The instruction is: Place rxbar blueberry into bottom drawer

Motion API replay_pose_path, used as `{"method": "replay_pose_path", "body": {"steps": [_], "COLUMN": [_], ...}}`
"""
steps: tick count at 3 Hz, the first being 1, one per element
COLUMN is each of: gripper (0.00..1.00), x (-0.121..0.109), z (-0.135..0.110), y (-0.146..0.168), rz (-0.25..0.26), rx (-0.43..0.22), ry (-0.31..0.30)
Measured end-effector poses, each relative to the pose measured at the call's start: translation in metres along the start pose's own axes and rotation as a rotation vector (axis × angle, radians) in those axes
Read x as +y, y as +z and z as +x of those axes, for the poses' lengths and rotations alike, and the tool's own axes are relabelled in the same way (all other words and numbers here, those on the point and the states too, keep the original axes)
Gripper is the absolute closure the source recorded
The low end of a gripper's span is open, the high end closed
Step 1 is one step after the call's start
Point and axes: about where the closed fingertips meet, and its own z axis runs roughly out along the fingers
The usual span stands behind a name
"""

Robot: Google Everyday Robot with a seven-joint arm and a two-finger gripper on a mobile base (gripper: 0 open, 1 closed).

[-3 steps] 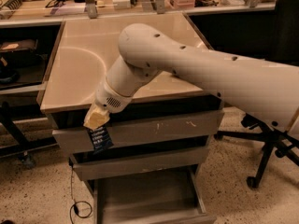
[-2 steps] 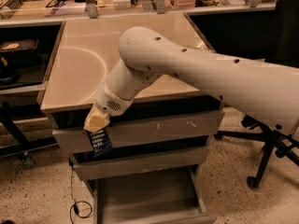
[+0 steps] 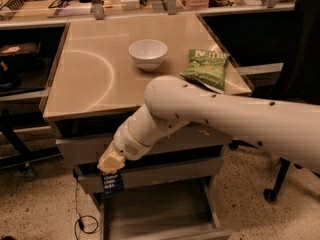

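Observation:
The rxbar blueberry (image 3: 113,183), a small dark navy wrapper with pale print, hangs upright from my gripper (image 3: 110,165). The gripper is shut on the bar's top end, in front of the middle drawer at its left side. The bottom drawer (image 3: 160,215) is pulled open below, a shallow wide grey tray with a flat bottom. The bar hangs just above the drawer's back left corner. My white arm comes in from the right and crosses the cabinet front.
On the beige tabletop (image 3: 95,79) stand a white bowl (image 3: 148,53) and a green chip bag (image 3: 206,67) at the right edge. Two upper drawers (image 3: 165,171) are closed. A black chair base (image 3: 277,184) stands at right, a cable (image 3: 85,223) on the floor at left.
My arm has dropped lower and the gripper has carried the bar down, from the top drawer's level to just above the open bottom drawer. The arm no longer hides the tabletop and the bowl and bag now show.

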Motion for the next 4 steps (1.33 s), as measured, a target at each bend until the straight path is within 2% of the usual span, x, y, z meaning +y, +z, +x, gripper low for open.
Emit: {"method": "replay_pose_path", "body": {"steps": [1,2,4], "gripper": [1.00,1.00,1.00], "x": [-0.005,-0.005,-0.034], "z": [0.046,0.046,0.110], "y": [0.029,0.029,0.063], "rz": [-0.025,-0.025,0.025], "rx": [-0.004,-0.004,-0.031], "ry": [0.102,0.102,0.240]}}
